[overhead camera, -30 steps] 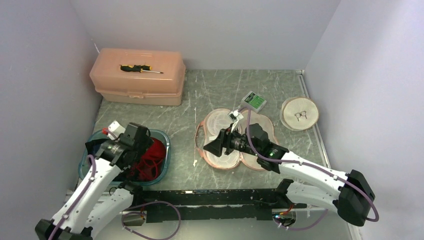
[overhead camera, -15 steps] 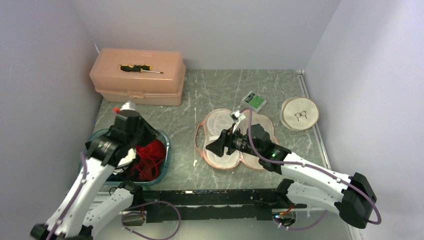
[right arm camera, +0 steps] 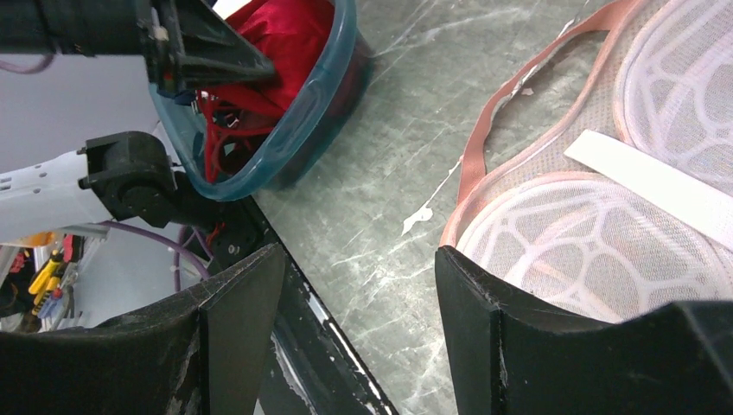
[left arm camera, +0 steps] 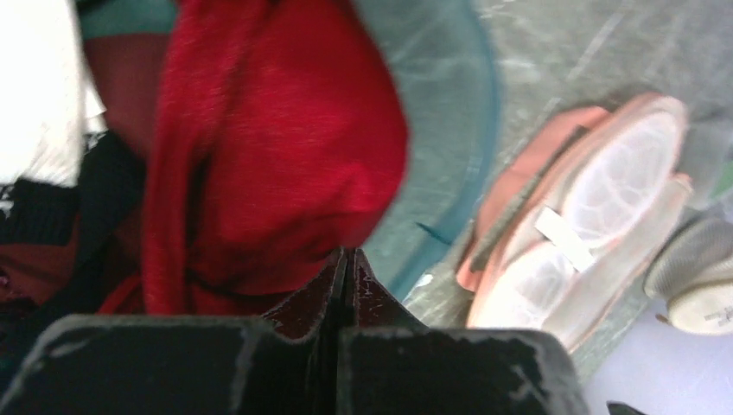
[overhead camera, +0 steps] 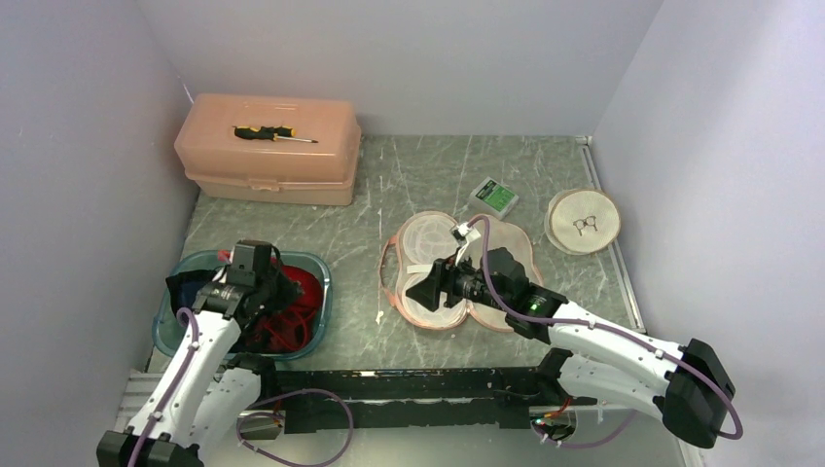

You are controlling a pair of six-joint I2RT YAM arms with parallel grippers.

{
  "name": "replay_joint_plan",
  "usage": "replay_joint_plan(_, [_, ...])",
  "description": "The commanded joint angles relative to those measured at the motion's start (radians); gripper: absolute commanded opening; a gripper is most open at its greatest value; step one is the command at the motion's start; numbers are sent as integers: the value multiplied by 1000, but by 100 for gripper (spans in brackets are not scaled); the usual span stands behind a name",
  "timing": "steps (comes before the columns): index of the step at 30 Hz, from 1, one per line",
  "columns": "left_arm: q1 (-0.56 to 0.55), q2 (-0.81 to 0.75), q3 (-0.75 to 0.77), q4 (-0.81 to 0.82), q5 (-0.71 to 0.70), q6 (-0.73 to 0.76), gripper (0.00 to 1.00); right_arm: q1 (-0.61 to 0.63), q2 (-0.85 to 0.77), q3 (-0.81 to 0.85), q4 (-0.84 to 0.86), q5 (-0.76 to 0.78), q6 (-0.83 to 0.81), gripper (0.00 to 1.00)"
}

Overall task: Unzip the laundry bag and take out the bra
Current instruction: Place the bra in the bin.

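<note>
The bra is lying bunched in the teal bin, at nine o'clock of the opened laundry bag on the worktop. The left jaws are pressing flat together on nothing, their tips hanging just above the red fabric. The right jaws are standing released over the bag's eight o'clock edge. The left jaws being empty, the left arm is best reopening them and closing them on the red fabric. A second ago the left jaws were gaping wide; the right are barely changing
</note>
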Motion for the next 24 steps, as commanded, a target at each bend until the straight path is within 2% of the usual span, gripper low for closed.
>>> replay_joint_plan(1, [34, -30, -83, -34, -17, -118, 3, 4, -1, 4, 28, 8, -18, 68])
replay_joint_plan(5, [49, -91, -125, -55, -74, -154, 3, 4, -10, -5, 27, 11, -16, 68])
replay_joint_plan(12, [73, -68, -178, -101, -144, -220, 3, 3, -35, -11, 2, 32, -17, 68])
replay_joint_plan(18, [74, -98, -97, -122, -180, -165, 3, 3, -92, 19, -86, 94, -42, 71])
replay_joint_plan(22, [73, -112, 55, -119, -146, -55, 13, 2, -154, 59, -193, 179, -62, 76])
replay_joint_plan(24, [73, -108, 134, -96, -96, 2, 27, 1, -190, 80, -248, 253, -70, 78])
